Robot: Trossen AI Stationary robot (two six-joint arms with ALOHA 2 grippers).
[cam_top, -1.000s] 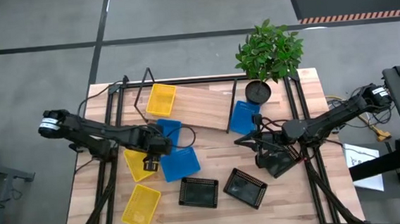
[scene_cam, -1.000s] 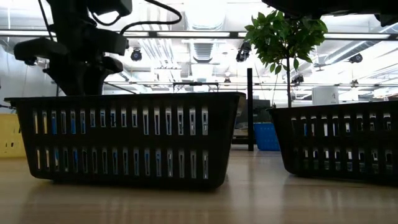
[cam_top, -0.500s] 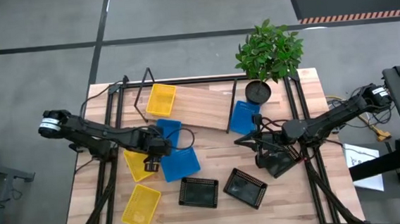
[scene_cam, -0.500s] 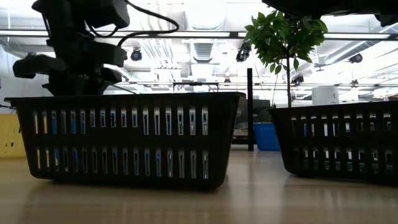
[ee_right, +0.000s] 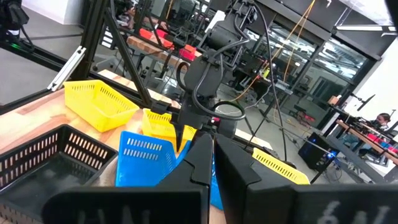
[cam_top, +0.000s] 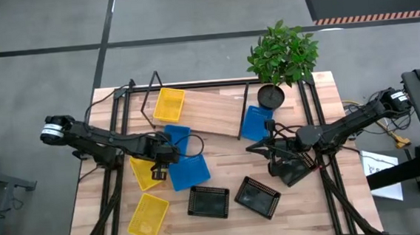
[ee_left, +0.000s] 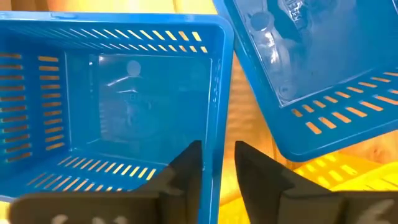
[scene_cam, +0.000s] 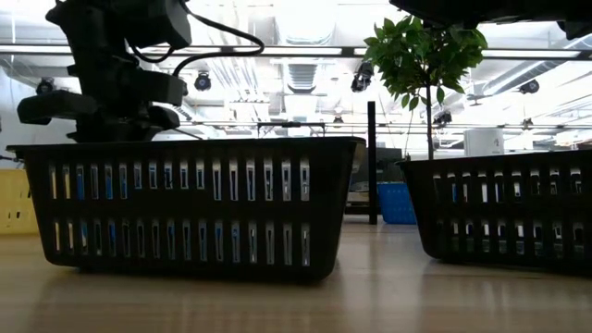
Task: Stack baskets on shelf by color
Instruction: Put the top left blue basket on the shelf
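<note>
My left gripper (cam_top: 162,158) points down at a blue basket (cam_top: 189,172) in the middle of the table. It is closing on that basket's left wall, next to a yellow basket (cam_top: 145,171). A second blue basket (ee_left: 311,56) lies just beyond it. A third blue basket (cam_top: 255,122) lies by the right end of the shelf (cam_top: 209,110), which carries a yellow basket (cam_top: 168,104). Another yellow basket (cam_top: 148,214) and two black baskets (cam_top: 207,201), (cam_top: 257,196) sit near the front edge. My right gripper (ee_right: 209,158) hovers shut at centre right, above a black basket (cam_top: 291,169). My left gripper has one finger (ee_left: 186,171) inside the blue basket and the other (ee_left: 258,177) outside. The basket's left side wall (ee_left: 217,134) stands between them. The fingers come from above, pointing steeply down, and lie across the wall. The basket rests flat on the table.
A potted plant (cam_top: 280,57) stands at the far edge, right of the shelf. Black frame bars run along the table's left and right sides. In the low view, two black baskets (scene_cam: 185,203), (scene_cam: 504,208) fill the foreground.
My left gripper has sunk a little toward the blue basket. The baskets and my right arm have kept still.
</note>
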